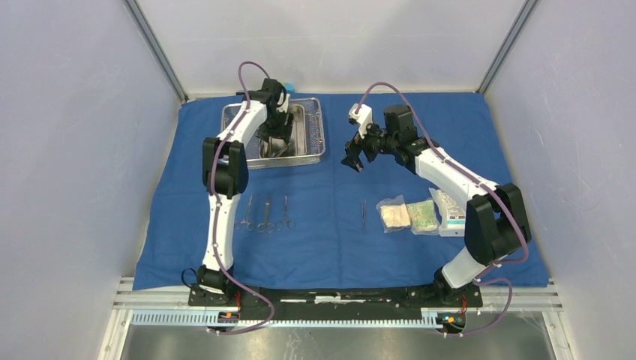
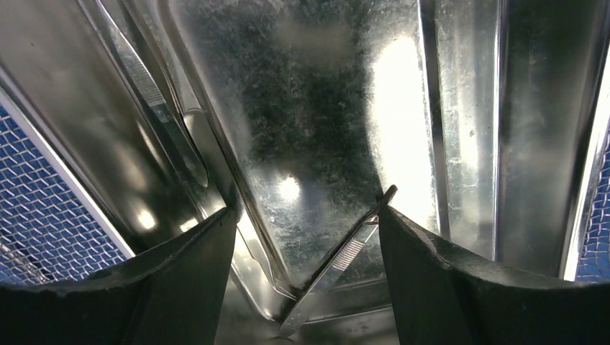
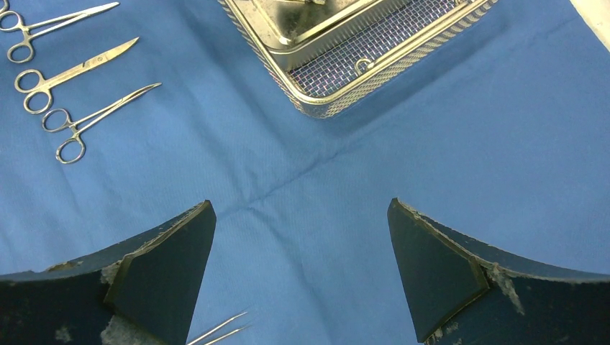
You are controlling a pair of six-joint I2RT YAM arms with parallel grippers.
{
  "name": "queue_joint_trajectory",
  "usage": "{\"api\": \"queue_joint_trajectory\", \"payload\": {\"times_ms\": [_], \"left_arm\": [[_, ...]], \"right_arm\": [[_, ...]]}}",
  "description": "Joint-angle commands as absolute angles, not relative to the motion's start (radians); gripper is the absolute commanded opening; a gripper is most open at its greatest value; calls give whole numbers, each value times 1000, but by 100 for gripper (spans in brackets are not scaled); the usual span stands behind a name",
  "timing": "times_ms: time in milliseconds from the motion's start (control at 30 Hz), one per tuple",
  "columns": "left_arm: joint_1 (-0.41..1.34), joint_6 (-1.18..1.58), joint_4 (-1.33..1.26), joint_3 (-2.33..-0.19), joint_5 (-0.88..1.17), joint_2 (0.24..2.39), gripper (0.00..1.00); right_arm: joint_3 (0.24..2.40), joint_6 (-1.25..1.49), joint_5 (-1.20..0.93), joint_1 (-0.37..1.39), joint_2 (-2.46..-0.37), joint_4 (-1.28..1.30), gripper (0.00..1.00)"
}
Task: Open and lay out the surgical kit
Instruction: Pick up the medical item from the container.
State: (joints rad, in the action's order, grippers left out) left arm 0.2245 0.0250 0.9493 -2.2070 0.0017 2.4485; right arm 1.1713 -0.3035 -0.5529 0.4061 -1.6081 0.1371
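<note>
left end effector [image 2: 306, 213] was sunk in steel pan [image 2: 316, 108], jaws spread, tweezers [image 2: 338, 259] not pinched | right end effector [image 3: 302, 208] was held wide open over blue cloth [image 3: 324, 172]

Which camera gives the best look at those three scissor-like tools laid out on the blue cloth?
The right wrist view: the three scissor-like tools lie close and sharp, rings and tips distinct. The top view shows them small, in a row. The left wrist view misses them.
</note>
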Motion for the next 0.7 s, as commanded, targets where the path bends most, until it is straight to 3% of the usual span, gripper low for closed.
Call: {"api": "queue_joint_trajectory", "payload": {"times_ms": [0, 133, 367, 667], "left_arm": [[203, 9, 980, -2146, -5, 2423, 81], [203, 10, 980, -2113, 52, 2417, 80], [203, 20, 949, -2059, 127, 2373, 60], [202, 14, 929, -2045, 154, 2344, 42]], "right_arm": [[1191, -324, -575, 408, -1589, 125, 98], [1187, -321, -580, 407, -1594, 121, 98], [1183, -315, -580, 408, -1599, 114, 98], [1183, -313, -578, 408, -1603, 109, 98]]}}
